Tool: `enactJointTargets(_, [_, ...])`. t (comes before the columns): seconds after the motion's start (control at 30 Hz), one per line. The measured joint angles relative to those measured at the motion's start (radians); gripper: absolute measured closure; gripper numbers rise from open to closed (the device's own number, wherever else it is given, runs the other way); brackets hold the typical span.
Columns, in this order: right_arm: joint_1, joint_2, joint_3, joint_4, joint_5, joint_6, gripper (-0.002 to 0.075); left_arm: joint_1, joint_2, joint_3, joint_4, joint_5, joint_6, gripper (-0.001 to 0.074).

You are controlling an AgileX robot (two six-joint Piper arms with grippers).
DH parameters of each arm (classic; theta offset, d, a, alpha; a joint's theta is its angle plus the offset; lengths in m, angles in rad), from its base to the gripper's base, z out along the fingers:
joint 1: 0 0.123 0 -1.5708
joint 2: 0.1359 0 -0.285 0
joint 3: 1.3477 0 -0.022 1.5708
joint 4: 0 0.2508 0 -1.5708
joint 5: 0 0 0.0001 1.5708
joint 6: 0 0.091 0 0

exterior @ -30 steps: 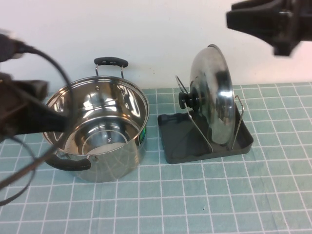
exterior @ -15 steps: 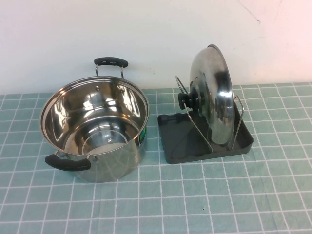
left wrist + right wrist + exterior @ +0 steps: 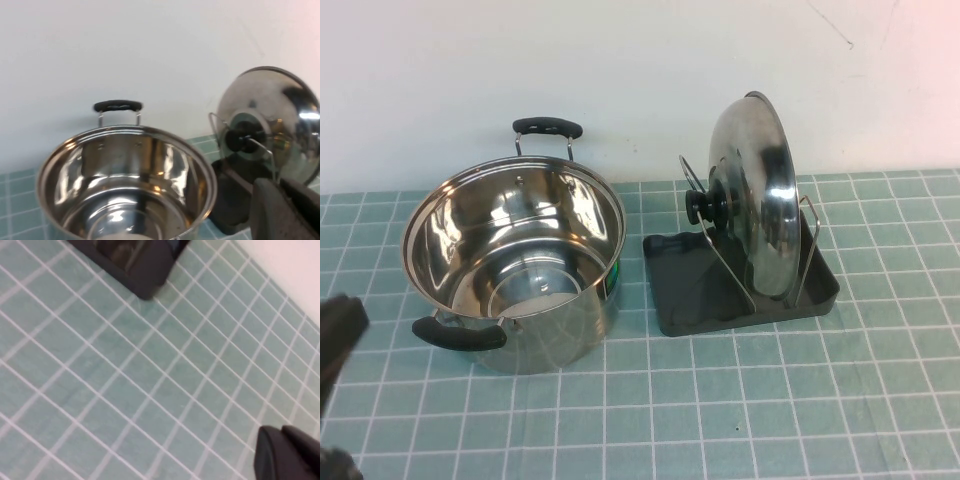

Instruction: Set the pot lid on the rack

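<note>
The shiny steel pot lid [image 3: 765, 195] stands upright on edge in the rack [image 3: 685, 290], leaning on the silver wire uprights, with its black knob [image 3: 700, 207] facing the pot. The lid [image 3: 285, 110] and rack [image 3: 232, 200] also show in the left wrist view. My left gripper [image 3: 279, 185] is shut and empty, near the pot's side and well short of the rack. My right gripper [image 3: 281, 432] is shut and empty over the bare green mat, with a corner of the rack [image 3: 135, 265] farther off.
The deep steel pot [image 3: 515, 265] with two black handles stands open, left of the rack, and also shows in the left wrist view [image 3: 125, 185]. A dark blurred part of my left arm [image 3: 338, 335] shows at the lower left edge. A white wall runs behind the green gridded mat [image 3: 740, 410].
The right arm pulled away, out of the high view; a dark part of the left arm now shows at the lower left edge. The lid, rack and pot have not moved.
</note>
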Motion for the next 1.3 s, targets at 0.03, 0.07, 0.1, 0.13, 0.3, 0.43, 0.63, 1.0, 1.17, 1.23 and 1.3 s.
enactJointTargets(0.03, [0.0, -0.043, 0.044, 0.023, -0.022, 0.002, 0.0723, 0.0, -0.016, 0.031, 0.003, -0.03, 0.0, 0.0736])
enactJointTargets(0.07, [0.0, -0.084, 0.076, 0.043, -0.039, 0.003, 0.0724, 0.0, -0.031, 0.053, 0.005, -0.05, 0.001, 0.0736])
enactJointTargets(0.1, [0.0, -0.121, 0.114, 0.067, -0.053, 0.003, 0.0724, 0.0, -0.043, 0.077, 0.005, -0.069, 0.003, 0.0736])
enactJointTargets(0.13, [0.0, -0.154, 0.147, 0.089, -0.059, 0.0, 0.0724, 0.0, -0.052, 0.097, 0.007, -0.082, 0.003, 0.0736])
enactJointTargets(0.3, [0.0, -0.268, 0.242, 0.139, -0.064, -0.006, 0.0725, 0.0, -0.064, 0.143, 0.009, -0.1, 0.003, 0.0736])
enactJointTargets(0.43, [0.0, -0.295, 0.255, 0.171, -0.064, -0.008, 0.0726, 0.0, -0.066, 0.146, 0.01, -0.1, 0.003, 0.0736])
enactJointTargets(0.63, [0.0, -0.295, 0.257, 0.179, -0.064, -0.008, 0.0726, 0.0, -0.066, 0.146, 0.012, -0.1, 0.003, 0.0736])
enactJointTargets(1.0, [0.0, -0.295, 0.257, 0.181, -0.064, -0.008, 0.0726, 0.0, -0.067, 0.146, 0.012, -0.1, 0.003, 0.0737])
enactJointTargets(1.17, [0.0, -0.295, 0.257, 0.181, -0.064, -0.008, 0.0726, 0.0, -0.067, 0.152, 0.012, -0.107, 0.003, 0.0737])
enactJointTargets(1.23, [0.0, -0.295, 0.257, 0.183, -0.066, -0.008, 0.0726, 0.0, -0.073, 0.163, -0.021, -0.104, 0.003, 0.0737])
enactJointTargets(1.3, [0.0, -0.295, 0.257, 0.187, -0.066, -0.008, 0.0726, 0.018, -0.096, 0.179, -0.093, -0.069, 0.007, 0.0737])
